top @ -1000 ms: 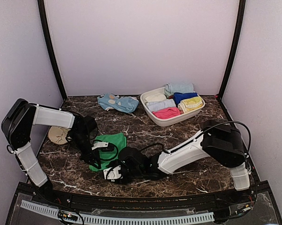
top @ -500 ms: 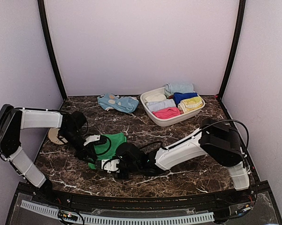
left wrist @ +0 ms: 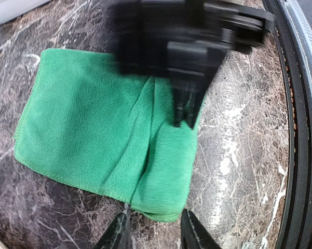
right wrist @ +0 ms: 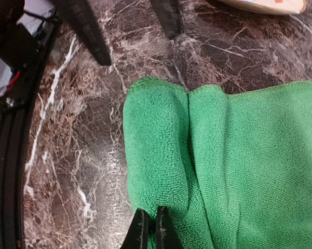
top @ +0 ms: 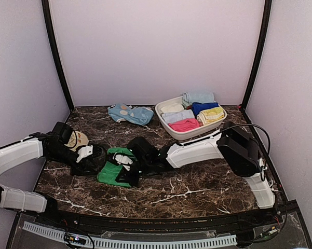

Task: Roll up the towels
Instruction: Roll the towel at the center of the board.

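Whereas it lay flatter before, green towel (left wrist: 88,129) now shows a folded end; right end effector (right wrist: 151,211) clenches it, left end effector (left wrist: 156,215) released alongside.

No writing, label, brand, number or sign can be read in any view. The plain bright green terry-cloth towel (left wrist: 93,135) shows only bare pile. The tan oval disc (top: 79,139), at ten o'clock from the towel, carries small reddish marks. They are too small and too cut off at the frame edge to read as letters.
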Robot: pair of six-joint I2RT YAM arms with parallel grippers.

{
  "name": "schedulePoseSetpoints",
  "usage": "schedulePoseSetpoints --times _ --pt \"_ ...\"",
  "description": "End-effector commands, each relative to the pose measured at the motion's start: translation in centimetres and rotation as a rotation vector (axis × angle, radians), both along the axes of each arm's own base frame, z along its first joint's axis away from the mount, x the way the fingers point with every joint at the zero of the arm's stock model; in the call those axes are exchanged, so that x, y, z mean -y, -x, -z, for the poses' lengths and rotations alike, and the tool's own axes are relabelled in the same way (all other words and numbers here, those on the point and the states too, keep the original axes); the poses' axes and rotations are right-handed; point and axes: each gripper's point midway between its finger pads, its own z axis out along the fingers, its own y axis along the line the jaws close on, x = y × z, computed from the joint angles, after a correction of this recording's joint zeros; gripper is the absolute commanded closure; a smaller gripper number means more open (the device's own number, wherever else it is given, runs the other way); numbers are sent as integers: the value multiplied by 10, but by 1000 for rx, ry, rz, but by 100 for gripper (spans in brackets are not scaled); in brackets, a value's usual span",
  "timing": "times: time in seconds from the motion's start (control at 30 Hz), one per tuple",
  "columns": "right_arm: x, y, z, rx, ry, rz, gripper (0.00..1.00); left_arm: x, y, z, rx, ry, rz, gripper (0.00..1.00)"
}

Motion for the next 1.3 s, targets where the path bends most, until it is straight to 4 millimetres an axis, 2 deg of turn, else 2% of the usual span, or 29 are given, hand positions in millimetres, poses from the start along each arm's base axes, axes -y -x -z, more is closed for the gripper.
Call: schedulePoseSetpoints --times 0.0,0.1,0.2,0.27,0.33,0.53,0.73,0.83,0.9,1.03,1.07,1.1,1.13,1.23,1.27 --pt "17 -5 17 -484 41 114 100 2 16 -3 17 9 87 65" --pt "18 -12 12 -674 18 148 100 10 23 2 10 -21 132 64" --pt "16 -19 10 -758 15 192 100 21 26 11 45 -78 180 63" --pt "18 -29 15 -803 34 247 100 28 20 15 75 -111 184 63" --pt "21 -37 21 -850 56 289 100 35 4 12 94 -114 146 62" --pt "22 -42 29 -872 93 321 100 47 -12 13 81 -121 144 61" --pt "23 -44 35 -881 86 350 100 54 -10 31 70 -136 164 60" --pt "21 -47 35 -870 66 361 99 54 -19 42 61 -163 139 68" --pt "21 -51 30 -840 30 372 93 54 -24 50 31 -183 117 75" --pt "24 -60 9 -763 -64 393 80 53 -21 64 -34 -204 106 88" --pt "26 -63 2 -727 -89 399 75 53 -21 65 -46 -204 107 92" --pt "29 -68 -6 -678 -119 400 65 54 -19 67 -62 -202 110 95" --pt "32 -71 -15 -625 -149 403 56 54 -17 67 -77 -198 113 95" --pt "52 -83 -38 -485 -194 446 48 56 -12 70 -135 -189 120 96" --pt "61 -88 -45 -441 -203 473 41 56 -11 70 -157 -184 119 96"
